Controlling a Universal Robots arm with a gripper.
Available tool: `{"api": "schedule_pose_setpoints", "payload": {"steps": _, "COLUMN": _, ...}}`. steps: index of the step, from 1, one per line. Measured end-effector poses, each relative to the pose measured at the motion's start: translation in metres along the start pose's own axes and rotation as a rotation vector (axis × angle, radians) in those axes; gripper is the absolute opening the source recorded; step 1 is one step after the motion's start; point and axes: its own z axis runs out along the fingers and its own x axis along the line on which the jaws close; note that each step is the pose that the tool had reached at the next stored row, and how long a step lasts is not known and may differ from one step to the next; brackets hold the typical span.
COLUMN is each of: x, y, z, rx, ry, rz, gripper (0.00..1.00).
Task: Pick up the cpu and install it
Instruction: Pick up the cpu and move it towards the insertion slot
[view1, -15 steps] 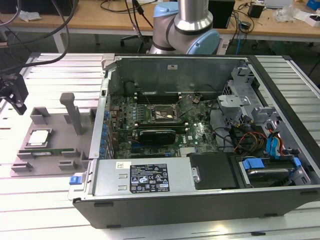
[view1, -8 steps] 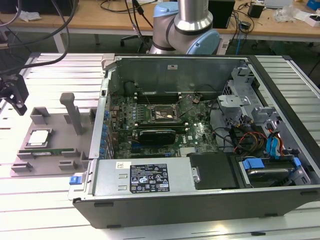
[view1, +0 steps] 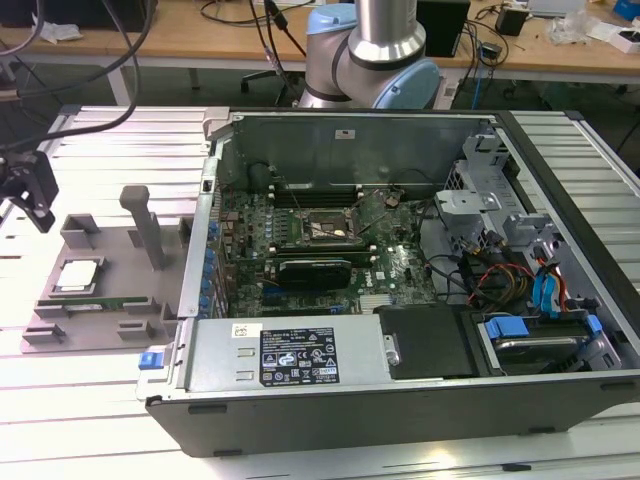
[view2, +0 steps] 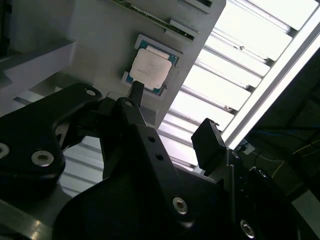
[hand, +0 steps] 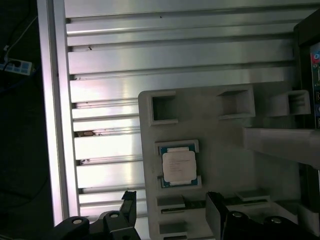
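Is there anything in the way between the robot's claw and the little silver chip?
No, nothing visible. The open gripper hangs apart from the cpu, which lies uncovered in its pocket on the grey tray. The tray's tall post stands off to the side.

Silver cpu (hand: 178, 166) flat in grey tray (hand: 222, 145)

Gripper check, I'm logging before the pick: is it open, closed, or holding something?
Gripper: open, holding nothing; the cpu lies in its grey tray, not touched.
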Motion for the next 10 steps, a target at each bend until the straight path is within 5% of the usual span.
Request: {"api": "schedule_pose_setpoints", "payload": {"steps": 10, "x": 0.0001, "y": 0.0, "z": 0.0036, "rx": 0.0004, "ry": -0.0001, "rz": 0.0, "gripper": 0.66}}
